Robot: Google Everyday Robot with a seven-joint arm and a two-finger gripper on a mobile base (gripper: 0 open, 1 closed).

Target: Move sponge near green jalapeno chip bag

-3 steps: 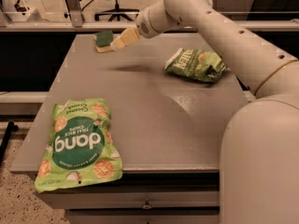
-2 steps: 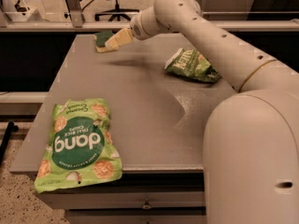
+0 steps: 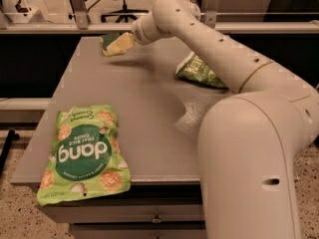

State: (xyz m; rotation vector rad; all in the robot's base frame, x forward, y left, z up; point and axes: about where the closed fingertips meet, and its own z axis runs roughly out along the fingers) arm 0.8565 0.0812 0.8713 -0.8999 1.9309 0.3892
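Observation:
The sponge [image 3: 109,38], dark green on top with a pale base, lies at the far left corner of the grey table [image 3: 144,118]. My gripper [image 3: 122,42] reaches in from the right and sits right against the sponge's right side, low over the table. The green jalapeno chip bag [image 3: 198,72], dark green and wrinkly with white lettering, lies at the far right of the table. My arm partly covers it. The sponge is well to the left of this bag.
A larger light-green "dang" rice chips bag [image 3: 84,156] lies at the near left corner, overhanging the front edge. My bulky arm [image 3: 249,148] fills the right side. Office chair legs and railings stand behind the table.
My arm has swung leftward and the gripper has edged left, closer against the sponge. The sponge and both bags stay where they were.

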